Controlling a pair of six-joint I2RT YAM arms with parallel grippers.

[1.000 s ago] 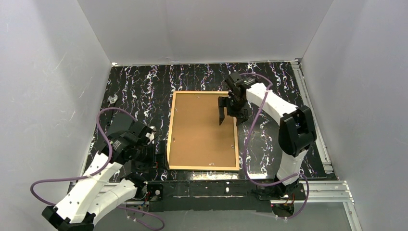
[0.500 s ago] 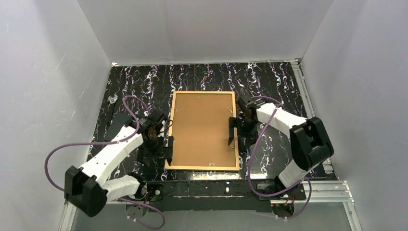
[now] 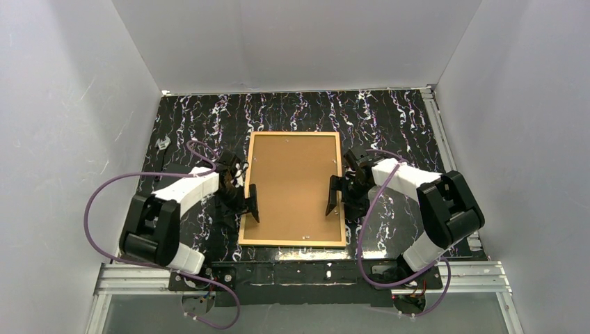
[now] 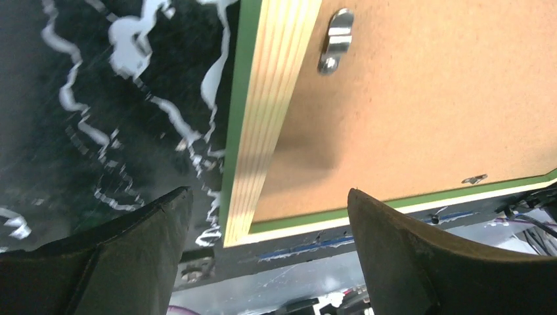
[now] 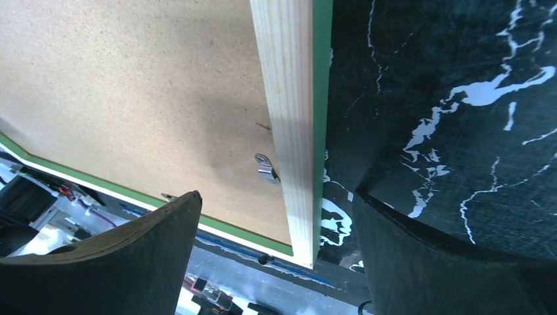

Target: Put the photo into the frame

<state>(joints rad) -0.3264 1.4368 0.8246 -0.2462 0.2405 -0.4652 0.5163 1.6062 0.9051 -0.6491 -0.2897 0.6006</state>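
So, how far along is it?
Hard to say. On the table [image 3: 209, 125] the frame [image 3: 296, 133] lies face down with a brown backing board [image 3: 292, 188] sitting inside it. The photo isn't visible anywhere; I'd guess it's under the board.
And the arms?
The left gripper [image 3: 247, 205] and right gripper [image 3: 336, 196] both gape open, each straddling a side rail, holding nothing. Probably only the small metal clips [image 4: 335, 39] are left to check.

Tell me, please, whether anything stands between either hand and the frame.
Nothing visible does. The left hand and the right hand each hang open astride one long side rail of the frame.
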